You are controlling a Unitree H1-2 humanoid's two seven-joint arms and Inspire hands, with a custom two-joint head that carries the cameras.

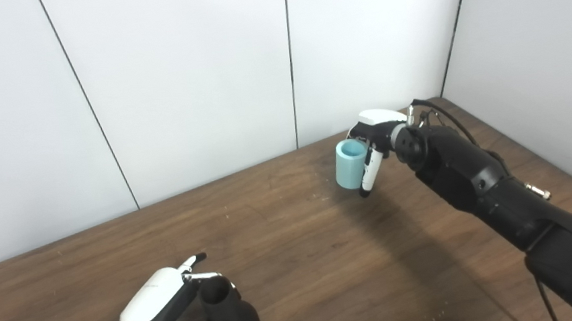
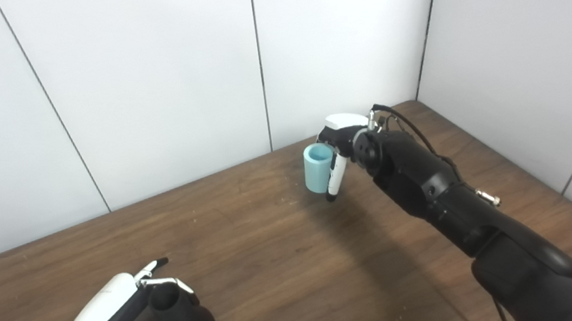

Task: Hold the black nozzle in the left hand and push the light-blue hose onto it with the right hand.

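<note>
The black nozzle (image 1: 229, 317) stands upright on the wooden table (image 1: 302, 246) at the lower left, narrow neck up and wide base down. My left hand (image 1: 165, 311) wraps around it, fingers at the neck and thumb by the base. A little right of centre, close to the wall, the short light-blue hose (image 1: 349, 163) is a stubby tube with its open end up. My right hand (image 1: 374, 144) is partly open at its side, one finger pointing down beside it. It seems to stand on the table. The two pieces are far apart.
White wall panels (image 1: 189, 85) close off the back of the table and its right side, meeting in a corner behind the right hand. My right forearm (image 1: 492, 195) crosses the table's right part. Brown tabletop lies between the hands.
</note>
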